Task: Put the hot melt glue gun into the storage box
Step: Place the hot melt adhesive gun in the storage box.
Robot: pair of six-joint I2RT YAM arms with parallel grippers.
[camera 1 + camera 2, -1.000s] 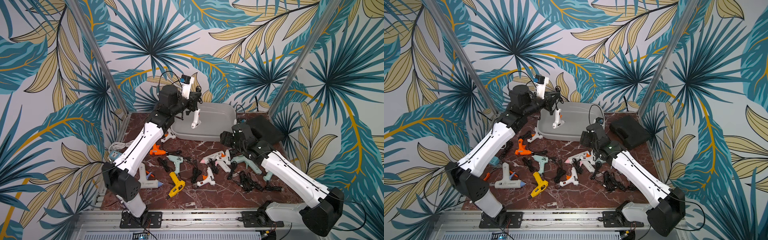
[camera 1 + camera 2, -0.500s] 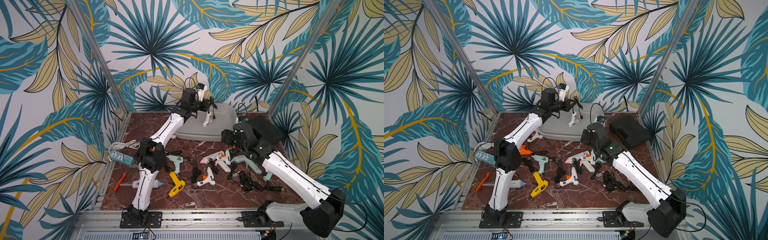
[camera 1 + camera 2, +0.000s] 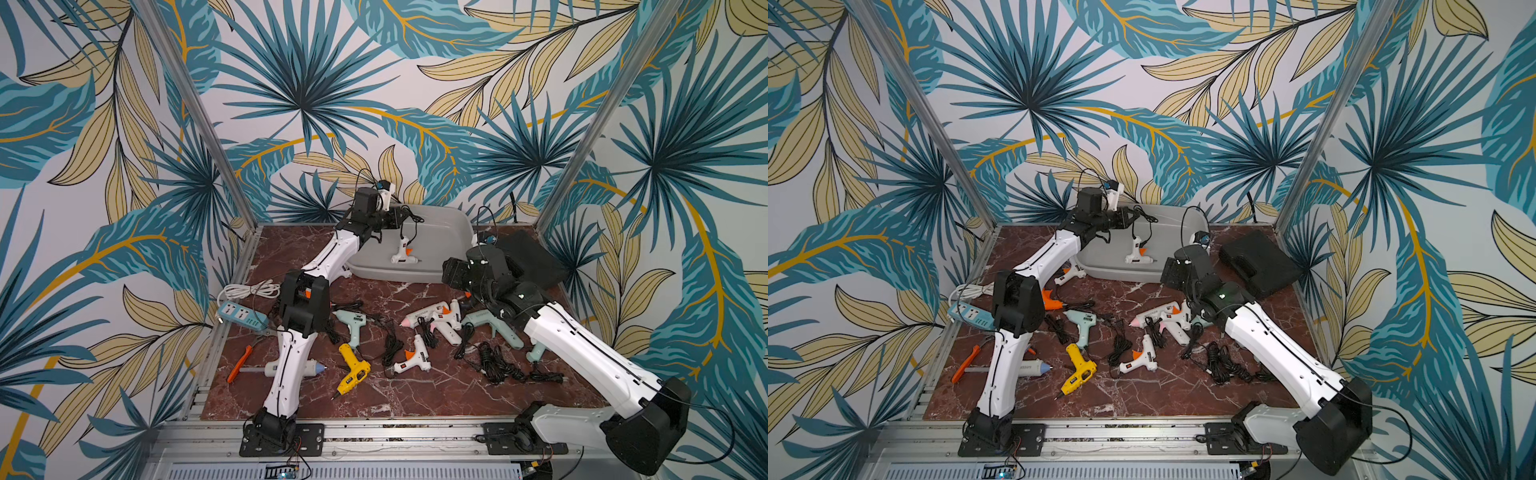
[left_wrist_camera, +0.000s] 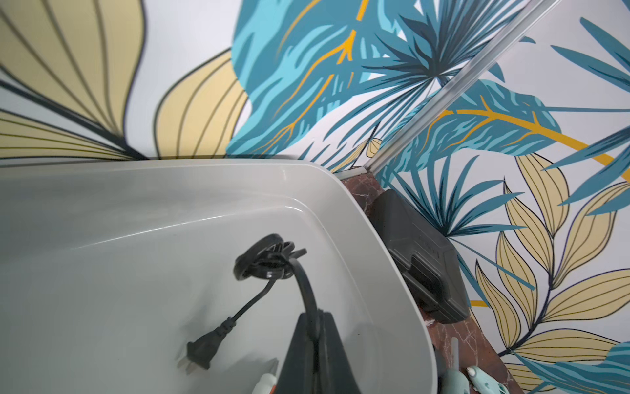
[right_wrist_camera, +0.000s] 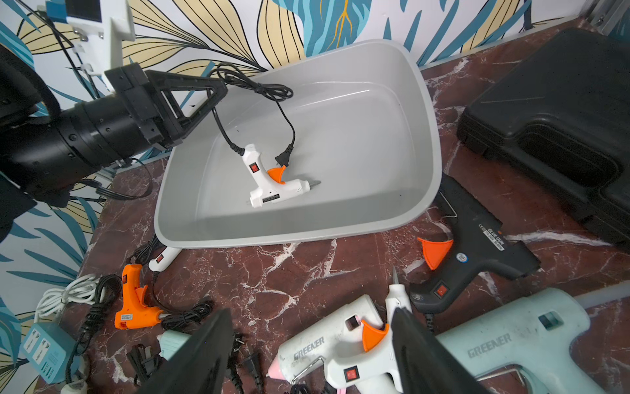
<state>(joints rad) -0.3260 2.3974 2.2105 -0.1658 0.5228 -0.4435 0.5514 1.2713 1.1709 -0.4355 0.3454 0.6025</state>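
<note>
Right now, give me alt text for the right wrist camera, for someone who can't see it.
A small white glue gun is inside the grey storage box, its black cord pinched in the shut left gripper above the box. Close to the camera, the open right gripper hovers over more glue guns on the marble table.

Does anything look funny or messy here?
Yes. The left hand is pinching the black cord, not the body, of the white glue gun, which is inside the storage box. More loose cords lie tangled on the table.
</note>
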